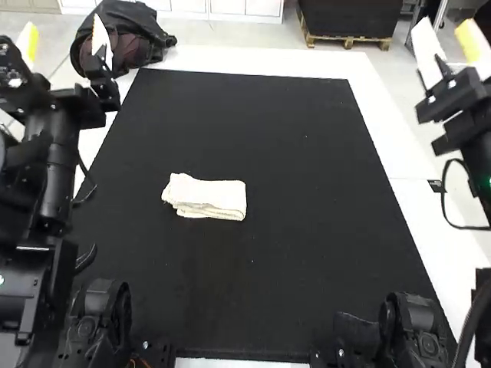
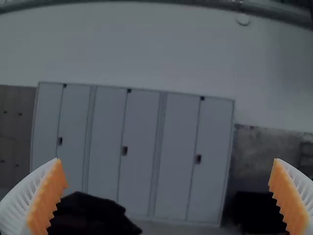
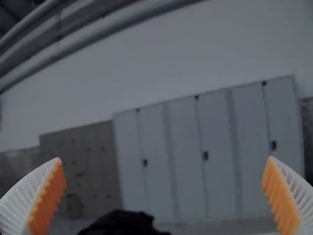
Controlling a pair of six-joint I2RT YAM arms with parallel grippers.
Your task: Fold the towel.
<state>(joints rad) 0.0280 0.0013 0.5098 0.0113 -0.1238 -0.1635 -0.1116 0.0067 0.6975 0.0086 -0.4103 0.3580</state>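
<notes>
Left arm (image 1: 57, 165) fills left edge; left gripper (image 1: 63, 21), upper left, fingers spread wide, empty. Right gripper (image 1: 443, 21), upper right, likewise. Towel (image 1: 211, 195), layered, left of centre on black mat (image 1: 314, 230).

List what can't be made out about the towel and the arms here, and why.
- Towel, underside: high view, hidden by its own folds above.
- Towel, number of layers: high view, too small at the near edge to count.
- Left arm: high view, partly cut off by the left edge.
- Right arm: high view, partly cut off by the right edge.
</notes>
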